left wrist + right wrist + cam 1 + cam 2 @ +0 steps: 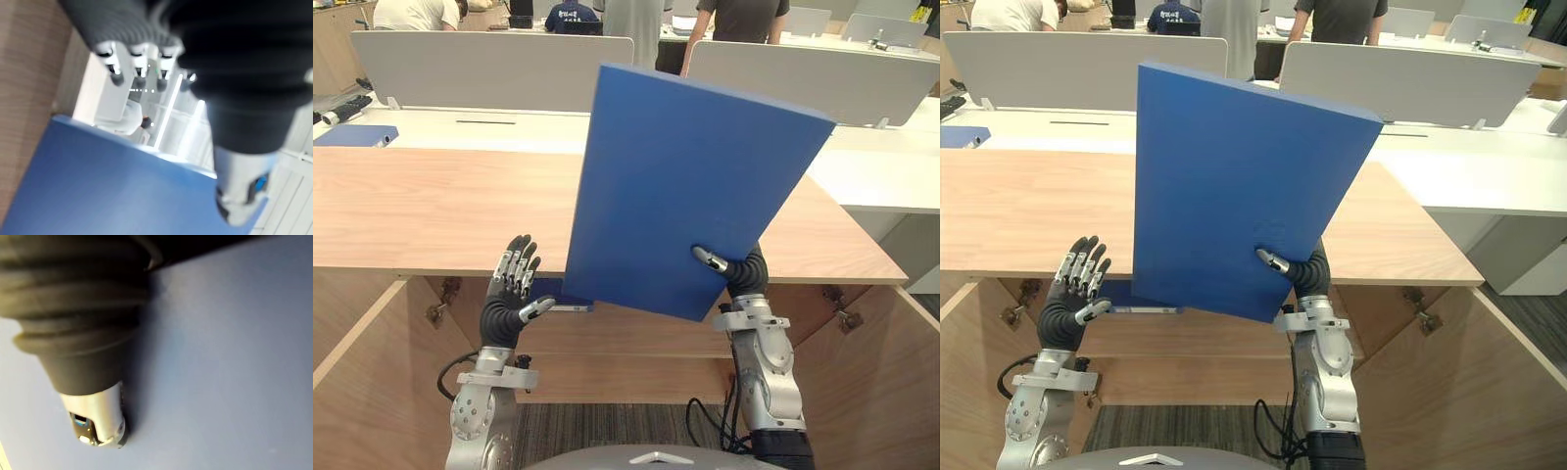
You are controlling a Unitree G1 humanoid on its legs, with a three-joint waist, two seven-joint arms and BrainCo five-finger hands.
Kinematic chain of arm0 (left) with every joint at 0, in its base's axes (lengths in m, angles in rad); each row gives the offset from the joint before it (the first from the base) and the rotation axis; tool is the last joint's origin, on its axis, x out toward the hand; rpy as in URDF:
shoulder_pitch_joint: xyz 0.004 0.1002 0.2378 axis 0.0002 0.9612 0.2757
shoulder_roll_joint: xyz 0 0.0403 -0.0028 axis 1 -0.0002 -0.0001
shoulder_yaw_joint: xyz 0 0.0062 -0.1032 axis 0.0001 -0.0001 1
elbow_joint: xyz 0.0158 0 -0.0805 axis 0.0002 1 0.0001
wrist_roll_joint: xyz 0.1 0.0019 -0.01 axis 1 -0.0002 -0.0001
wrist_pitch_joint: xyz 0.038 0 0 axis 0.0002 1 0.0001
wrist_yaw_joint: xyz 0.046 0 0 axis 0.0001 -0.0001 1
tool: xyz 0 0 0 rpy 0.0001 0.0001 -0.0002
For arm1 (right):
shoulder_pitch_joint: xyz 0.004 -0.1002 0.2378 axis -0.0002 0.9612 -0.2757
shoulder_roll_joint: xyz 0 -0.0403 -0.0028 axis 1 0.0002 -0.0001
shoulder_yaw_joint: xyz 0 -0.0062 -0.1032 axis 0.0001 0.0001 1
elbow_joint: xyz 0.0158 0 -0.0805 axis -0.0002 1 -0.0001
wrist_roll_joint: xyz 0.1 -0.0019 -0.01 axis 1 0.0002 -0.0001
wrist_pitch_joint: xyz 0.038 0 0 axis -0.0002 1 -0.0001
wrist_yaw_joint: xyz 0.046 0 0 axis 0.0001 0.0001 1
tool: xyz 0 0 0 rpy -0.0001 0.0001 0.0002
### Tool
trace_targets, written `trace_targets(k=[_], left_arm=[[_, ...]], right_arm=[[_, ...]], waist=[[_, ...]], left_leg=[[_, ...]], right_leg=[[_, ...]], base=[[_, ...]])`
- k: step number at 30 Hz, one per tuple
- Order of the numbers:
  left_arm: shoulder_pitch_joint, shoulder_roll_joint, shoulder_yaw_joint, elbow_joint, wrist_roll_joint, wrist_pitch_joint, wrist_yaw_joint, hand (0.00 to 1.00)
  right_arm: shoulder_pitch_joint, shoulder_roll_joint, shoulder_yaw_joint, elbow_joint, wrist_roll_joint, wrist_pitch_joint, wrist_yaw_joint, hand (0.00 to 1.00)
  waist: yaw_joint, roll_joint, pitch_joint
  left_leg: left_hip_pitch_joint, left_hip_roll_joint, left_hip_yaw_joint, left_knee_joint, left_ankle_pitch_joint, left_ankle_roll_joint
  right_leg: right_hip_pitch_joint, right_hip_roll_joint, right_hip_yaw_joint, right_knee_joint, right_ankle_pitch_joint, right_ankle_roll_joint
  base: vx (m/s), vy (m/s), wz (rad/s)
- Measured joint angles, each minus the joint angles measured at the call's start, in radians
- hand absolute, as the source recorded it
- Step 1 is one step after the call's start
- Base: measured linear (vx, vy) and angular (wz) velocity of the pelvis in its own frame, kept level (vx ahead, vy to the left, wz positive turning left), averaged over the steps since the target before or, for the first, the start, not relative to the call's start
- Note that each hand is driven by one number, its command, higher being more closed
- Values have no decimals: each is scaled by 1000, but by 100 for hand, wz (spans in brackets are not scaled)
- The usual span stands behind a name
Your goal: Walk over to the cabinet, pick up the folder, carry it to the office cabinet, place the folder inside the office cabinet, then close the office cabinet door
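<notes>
Folder: the blue folder (690,186) is up in the air in front of the cabinet, above its open front. It stands nearly upright, its top edge leaning toward 1 o'clock.
Right hand: the right hand (744,274) grips the folder at its 5 o'clock corner. The thumb (98,421) lies flat on the near face, and the other fingers are behind the folder, so it is pinched between them.
Left hand: the left hand (507,294) is at 8 o'clock of the folder, just beside it and holding nothing. Its fingers (139,68) are straight and apart, pointing up.
Blue strip: a short dark blue strip with a pale edge (563,296) shows under the folder's lower edge. It may be something lying inside the cabinet, and it is unclear whether the left thumb touches it.
Cabinet: the cabinet (440,211) has a light wood top.
Doors: 2 doors, the left door (362,392) at 8 o'clock and the right door (871,382) at 4 o'clock, are swung wide open.
Behind: white desks (881,176) with grey partitions (489,69) lie at 12 o'clock.
Second folder: another blue folder (352,135) lies flat on a white desk at 10 o'clock.
People: several people (744,20) stand past the partitions.
</notes>
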Motion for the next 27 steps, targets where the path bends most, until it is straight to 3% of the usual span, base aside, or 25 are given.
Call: trace_targets(k=[7, 16, 21, 27], left_arm=[[15, 2, 5, 65, -65, 24, -77, 0], [21, 37, 5, 167, -64, 35, -108, 0], [8, 81, 1, 278, -38, 47, -146, 0], [-9, 103, -4, 370, 56, 50, -137, 0]], right_arm=[[-40, -37, -13, 0, -31, 0, -18, 100], [-65, -41, -66, 0, -55, 0, -33, 100], [-75, -85, -66, 0, -54, 0, -30, 100], [-92, -107, -66, 0, -37, 0, -29, 100]], waist=[[4, 2, 2], [4, 3, 10], [3, 4, 20], [2, 2, 32]], left_leg=[[0, 0, 0, 0, 1, 0], [-2, 0, -1, 0, 2, 0], [-8, 0, -3, 0, 2, 0], [-28, 0, -3, 0, 3, 1]], right_leg=[[0, -1, -2, 2, -3, 5], [0, -1, -3, 0, -3, 4], [-5, -1, -5, -1, -4, 6], [-24, -1, -6, -3, -3, 5]], base=[[-5, 2, 0], [0, 0, 0], [0, 0, 0], [0, 0, 0]])
